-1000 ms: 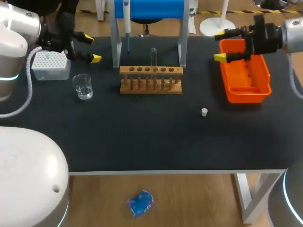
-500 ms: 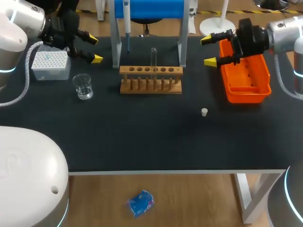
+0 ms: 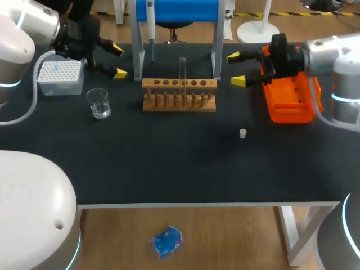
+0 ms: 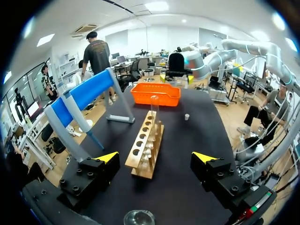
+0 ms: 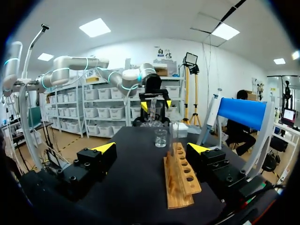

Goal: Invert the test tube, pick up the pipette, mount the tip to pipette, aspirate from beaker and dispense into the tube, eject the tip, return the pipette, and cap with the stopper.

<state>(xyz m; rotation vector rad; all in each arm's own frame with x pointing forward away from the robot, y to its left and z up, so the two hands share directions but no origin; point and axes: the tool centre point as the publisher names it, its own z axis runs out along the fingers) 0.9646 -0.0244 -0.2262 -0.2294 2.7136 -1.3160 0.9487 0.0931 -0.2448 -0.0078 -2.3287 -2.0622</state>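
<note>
A clear test tube [image 3: 181, 70] stands upright in the wooden rack [image 3: 179, 93] at the table's back middle. The pipette [image 3: 150, 22] hangs on the blue stand [image 3: 177, 10] behind it. Left of the rack are a glass beaker [image 3: 98, 103] and a white tip box [image 3: 58, 76]. A small white stopper [image 3: 242, 133] lies right of centre. My left gripper [image 3: 118, 61] hovers open between tip box and rack, empty. My right gripper [image 3: 235, 68] hangs open just right of the rack, empty. In the left wrist view the rack [image 4: 145, 147] lies ahead of the gripper [image 4: 155, 157]. The right wrist view has the rack [image 5: 180, 180] beside its gripper [image 5: 152, 149].
An orange bin [image 3: 292, 95] sits at the back right, under my right arm. The blue stand's legs flank the rack's rear. The beaker [image 4: 138, 218] lies just under my left gripper in the left wrist view. Bare black tabletop stretches across the front.
My right gripper has travelled left from above the orange bin to beside the rack's right end. My left gripper has shifted slightly right toward the rack. Both stayed open.
</note>
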